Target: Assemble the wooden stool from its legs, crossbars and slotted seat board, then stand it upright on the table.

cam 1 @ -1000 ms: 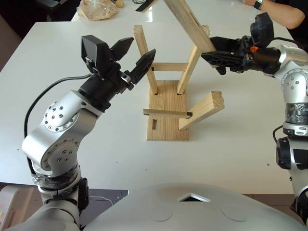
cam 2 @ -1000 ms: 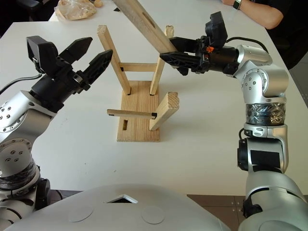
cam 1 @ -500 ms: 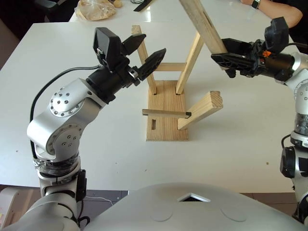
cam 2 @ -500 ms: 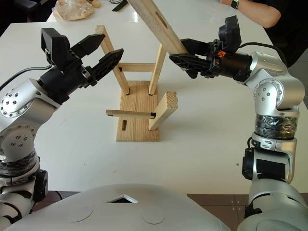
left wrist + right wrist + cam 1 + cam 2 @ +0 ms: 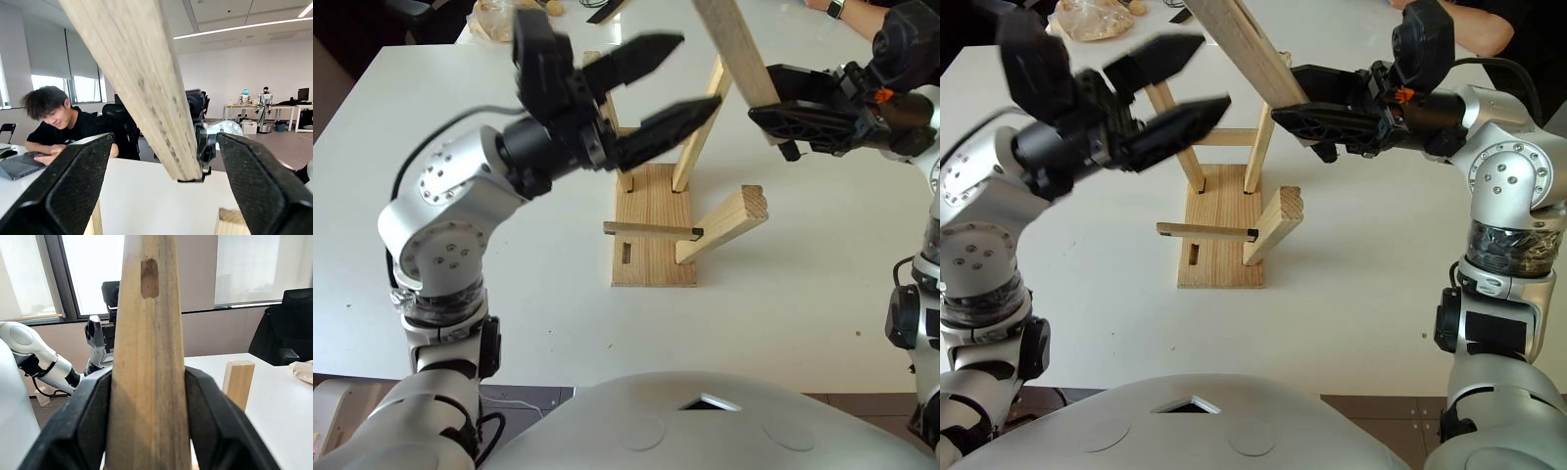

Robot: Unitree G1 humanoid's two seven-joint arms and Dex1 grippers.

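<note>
The left arm has swung up and across from beside the upright legs, and its gripper (image 5: 698, 70) now hangs high over the board, pointing at the raised leg. The right arm has shifted a little toward the robot with its load.

The seat board (image 5: 651, 245) lies flat mid-table, pale grained wood with a small rectangular slot (image 5: 626, 253) near its front. Two square legs (image 5: 695, 147) stand in it at the far end, joined by a thin crossbar (image 5: 1239, 137). A third leg (image 5: 724, 223) leans at the board's right edge, and a slim dark-tipped bar (image 5: 651, 230) sticks out from it across the board.

The fourth leg (image 5: 734, 39) is up in the air, tilted, a mortise cut in its face. The right gripper (image 5: 762, 93) pinches its lower end, forearm stretched level from the right.

The left elbow is bent and lifted, the black tapered fingers (image 5: 73, 186) spread wide. Their tips sit just beside the held leg, apart from it.

The table (image 5: 783, 294) is smooth and white.
</note>
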